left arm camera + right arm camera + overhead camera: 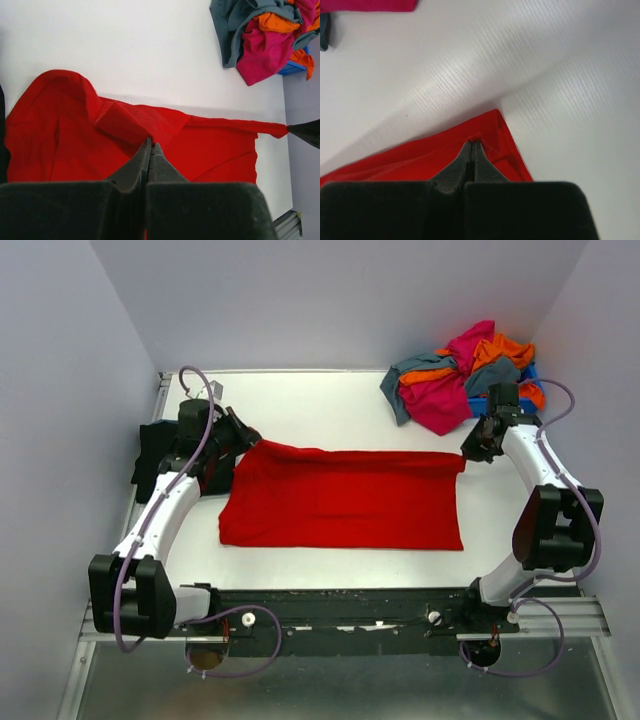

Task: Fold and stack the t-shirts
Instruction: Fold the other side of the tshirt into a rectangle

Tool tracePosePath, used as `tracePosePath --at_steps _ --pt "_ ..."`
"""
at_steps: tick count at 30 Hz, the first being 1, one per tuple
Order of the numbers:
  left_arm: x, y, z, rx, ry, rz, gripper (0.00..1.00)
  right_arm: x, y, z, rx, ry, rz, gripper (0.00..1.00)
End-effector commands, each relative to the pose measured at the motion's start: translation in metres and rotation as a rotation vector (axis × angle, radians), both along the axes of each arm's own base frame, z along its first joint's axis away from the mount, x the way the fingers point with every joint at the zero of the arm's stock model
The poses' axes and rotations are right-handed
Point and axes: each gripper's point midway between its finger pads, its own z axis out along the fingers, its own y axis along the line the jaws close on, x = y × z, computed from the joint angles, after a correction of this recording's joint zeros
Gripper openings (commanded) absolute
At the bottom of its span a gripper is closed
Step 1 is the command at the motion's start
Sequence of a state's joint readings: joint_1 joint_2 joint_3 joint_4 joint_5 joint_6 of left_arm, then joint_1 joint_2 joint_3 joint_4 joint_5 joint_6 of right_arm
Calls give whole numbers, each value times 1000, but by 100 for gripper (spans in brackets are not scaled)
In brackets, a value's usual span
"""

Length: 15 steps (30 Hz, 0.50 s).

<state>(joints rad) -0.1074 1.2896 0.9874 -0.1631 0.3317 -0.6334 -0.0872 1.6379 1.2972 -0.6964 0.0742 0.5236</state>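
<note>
A bright red t-shirt (340, 498) lies spread on the white table, folded into a wide band. My left gripper (243, 437) is shut on its far left corner; the left wrist view shows the jaws (151, 145) pinching red cloth (60, 135). My right gripper (468, 452) is shut on the far right corner; the right wrist view shows the jaws (471, 143) pinching the red hem (495, 135). A heap of magenta, orange and grey-teal t-shirts (462, 377) lies at the back right. It also shows in the left wrist view (267, 35).
A blue bin (530, 375) sits under the heap at the back right. A black cloth (152, 455) lies at the table's left edge behind the left arm. Grey walls close in on the left, back and right.
</note>
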Motion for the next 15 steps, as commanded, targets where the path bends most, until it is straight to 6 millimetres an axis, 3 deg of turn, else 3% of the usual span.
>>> tracePosePath --at_steps 1,7,15 --pt "-19 6 -1 37 -1 14 0 -14 -6 -6 -18 17 -33 1" --pt "-40 10 -2 55 11 17 0 -24 -5 -15 -16 32 -38 1" --pt "-84 16 -34 93 105 36 0 -37 -3 -31 -7 51 -38 1"
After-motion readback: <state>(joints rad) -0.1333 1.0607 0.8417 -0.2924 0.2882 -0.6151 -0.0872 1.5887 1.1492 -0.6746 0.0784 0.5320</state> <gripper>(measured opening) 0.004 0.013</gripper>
